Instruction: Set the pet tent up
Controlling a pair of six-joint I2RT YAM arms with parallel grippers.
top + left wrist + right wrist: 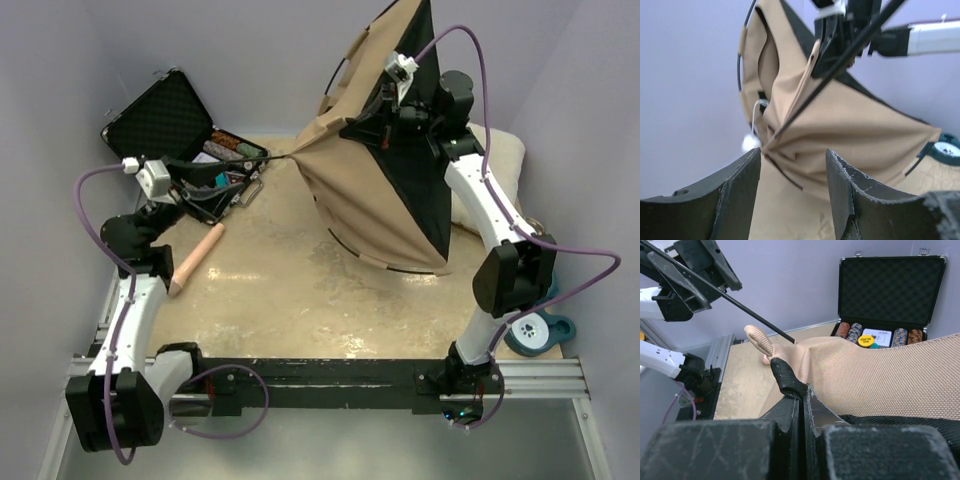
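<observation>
Tan pet tent (370,210) pinched by right claw (802,395), left claw (793,155) parted, pompom (750,142) left-wrist only

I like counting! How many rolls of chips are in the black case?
4. Two chip rolls sit left of the white card, two more right of it. The pet tent may hide others.

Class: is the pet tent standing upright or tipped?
Tipped: the pet tent is on its side, black underside facing the overhead camera.
</observation>
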